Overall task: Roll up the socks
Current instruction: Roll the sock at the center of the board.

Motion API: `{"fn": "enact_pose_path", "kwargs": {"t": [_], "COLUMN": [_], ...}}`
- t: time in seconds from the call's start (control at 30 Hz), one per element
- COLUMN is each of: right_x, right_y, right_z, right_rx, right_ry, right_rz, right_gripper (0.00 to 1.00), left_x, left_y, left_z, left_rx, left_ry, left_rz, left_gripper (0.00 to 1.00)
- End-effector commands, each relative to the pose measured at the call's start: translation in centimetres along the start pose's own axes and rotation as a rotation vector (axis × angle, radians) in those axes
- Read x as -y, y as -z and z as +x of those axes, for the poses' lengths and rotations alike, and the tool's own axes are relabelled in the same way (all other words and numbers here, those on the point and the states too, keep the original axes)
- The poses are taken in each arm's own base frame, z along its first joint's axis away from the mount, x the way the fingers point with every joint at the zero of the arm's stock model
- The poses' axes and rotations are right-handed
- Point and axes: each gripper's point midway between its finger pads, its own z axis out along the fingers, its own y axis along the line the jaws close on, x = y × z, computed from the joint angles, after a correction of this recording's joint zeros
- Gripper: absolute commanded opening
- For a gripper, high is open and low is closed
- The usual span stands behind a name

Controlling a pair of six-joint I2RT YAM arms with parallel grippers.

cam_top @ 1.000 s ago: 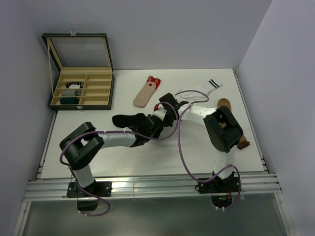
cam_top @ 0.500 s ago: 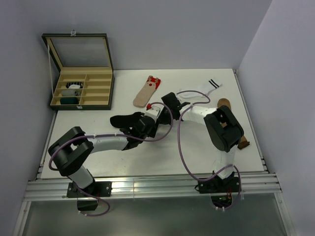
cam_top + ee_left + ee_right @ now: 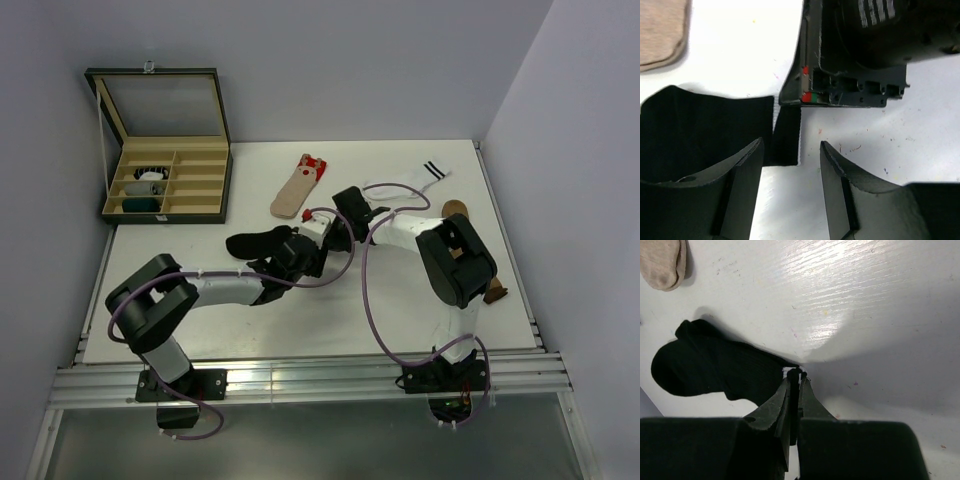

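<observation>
Mid-frame, the black sock point(image 3: 255, 243) is lying unrolled.
Right hand point(image 3: 794, 373) is pinching its cuff tightly, likely anchoring it; left hand point(image 3: 790, 145) is hovering half-open, empty.

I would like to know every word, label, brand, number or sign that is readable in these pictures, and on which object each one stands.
No text can be read in any view.
White bars at the top of the left wrist view: blurred, no letters can be told.
Beige sock: red pattern only, no letters.
Black sock: no print visible.
Compartment box: no label visible.
</observation>
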Motion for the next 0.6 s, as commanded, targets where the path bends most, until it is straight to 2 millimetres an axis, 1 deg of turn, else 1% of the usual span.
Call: {"fn": "enact_pose_path", "kwargs": {"t": [0.0,0.03,0.07,0.23,0.27,0.33,0.43,0.47,0.5,0.57], "right_x": [0.3,0.4,0.3,0.4,0.3,0.4,0.6,0.5,0.5,0.5], "right_y": [-0.2,-0.2,-0.1,0.1,0.1,0.0,0.0,0.0,0.1,0.1], "right_z": [0.0,0.0,-0.1,-0.3,-0.3,-0.4,-0.3,-0.3,-0.2,-0.2], "right_rx": [-0.012,-0.015,-0.015,-0.018,-0.02,-0.021,-0.026,-0.026,-0.027,-0.03], "right_ry": [0.01,0.011,0.011,0.008,0.008,0.011,0.011,0.011,0.011,0.01], "right_rz": [-0.006,-0.004,-0.007,-0.011,-0.012,-0.009,-0.009,-0.011,-0.013,-0.015], "right_gripper": [0.0,0.0,0.0,0.0,0.0,0.0,0.0,0.0,0.0,0.0], "left_x": [1.3,1.5,1.6,1.6,1.6,1.5,1.6,1.5,1.6,1.6], "left_y": [-0.9,-1.1,-1.3,-2.0,-2.2,-2.5,-2.9,-3.2,-3.4,-3.5], "left_z": [-0.4,-0.5,0.0,0.7,1.2,1.2,1.5,2.0,1.8,2.4], "left_rx": [0.018,0.014,-0.001,-0.031,-0.046,-0.05,-0.068,-0.084,-0.084,-0.103], "left_ry": [-0.025,-0.031,-0.037,-0.043,-0.047,-0.049,-0.053,-0.059,-0.057,-0.062], "left_rz": [0.053,0.058,0.061,0.046,0.044,0.036,0.03,0.023,0.021,0.016], "left_gripper": [0.54,0.54,0.53,0.52,0.52,0.52,0.51,0.5,0.5,0.49]}}
